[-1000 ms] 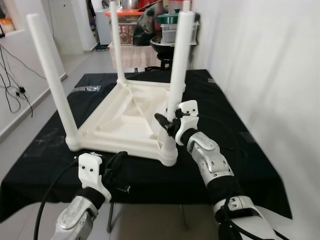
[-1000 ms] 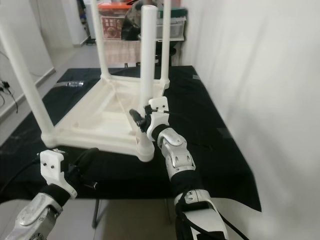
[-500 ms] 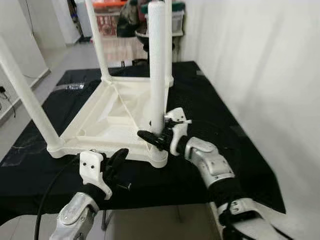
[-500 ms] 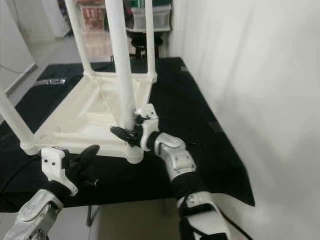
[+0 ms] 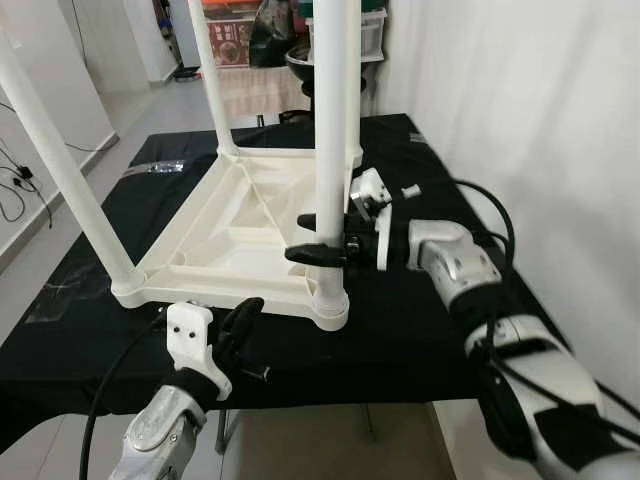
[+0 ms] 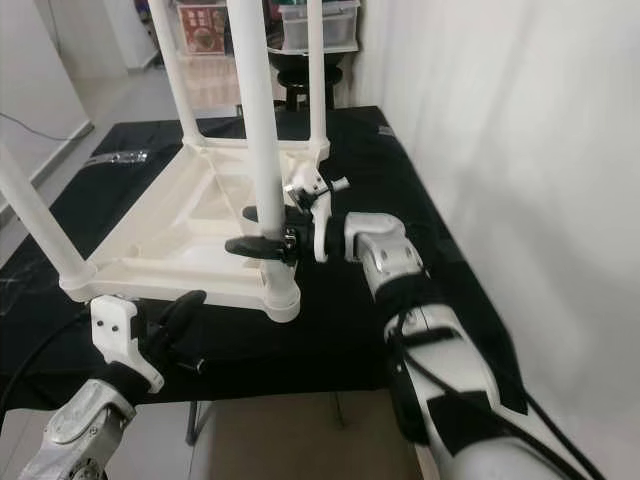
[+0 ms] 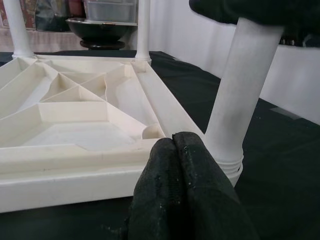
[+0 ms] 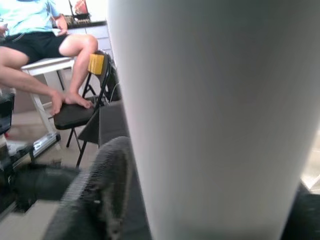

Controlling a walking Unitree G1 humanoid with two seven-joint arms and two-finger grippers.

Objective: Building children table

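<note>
A white plastic children table (image 5: pixel 230 225) lies upside down on a black-covered worktop (image 5: pixel 420 330), its legs pointing up. My right gripper (image 5: pixel 318 238) reaches in from the right and is shut on the near right leg (image 5: pixel 330 120), just above its socket (image 5: pixel 328 300). One black finger lies in front of the leg and one behind. The right wrist view has the leg (image 8: pixel 200 115) close up between the fingers (image 8: pixel 95 200). My left gripper (image 5: pixel 245 312) hovers at the worktop's front edge, shut on nothing, its tips (image 7: pixel 175 145) close to the table frame's near rim.
A white wall (image 5: pixel 520 100) runs close along the right. Shelves with boxes and pots (image 5: pixel 250 40) stand behind the worktop. Cables (image 5: pixel 20 190) hang against the wall at left. In the right wrist view a person (image 8: pixel 45 40) sits beside a dark folding chair (image 8: pixel 75 112).
The camera has shifted. My right wrist has swung round to the leg's right side, and its fingers now lie level across the leg. The left gripper has stayed low at the front edge.
</note>
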